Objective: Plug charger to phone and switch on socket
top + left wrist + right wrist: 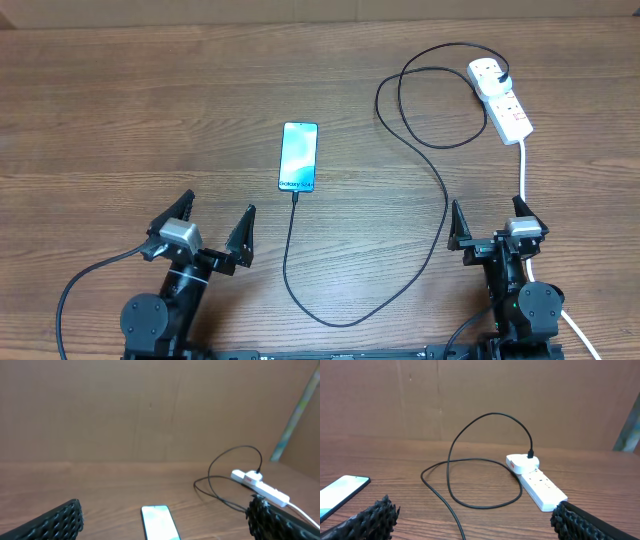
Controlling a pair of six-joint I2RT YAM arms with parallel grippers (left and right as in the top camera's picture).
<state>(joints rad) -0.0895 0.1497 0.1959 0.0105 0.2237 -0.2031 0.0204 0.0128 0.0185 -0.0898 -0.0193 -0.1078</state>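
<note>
While left hand (218,205) and right hand (487,205) gape empty at the desk's (120,120) near edge, phone (299,156) lies flat ahead between them: slim, blue-teal lit screen, long axis pointing away; charger (444,192): thin black cable, tip at phone's near end, white plug in socket (500,97), a white strip far ahead of right hand.

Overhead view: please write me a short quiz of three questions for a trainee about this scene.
1. True or false: the left gripper holds the phone.
2. The white plug of the charger sits in which outlet of the socket? A: the one far from the robot. B: the one near the robot. C: none.
3. Fill in: the jaws of the right gripper stand ____.
Key: 1 false; 2 A; 3 open.
</note>
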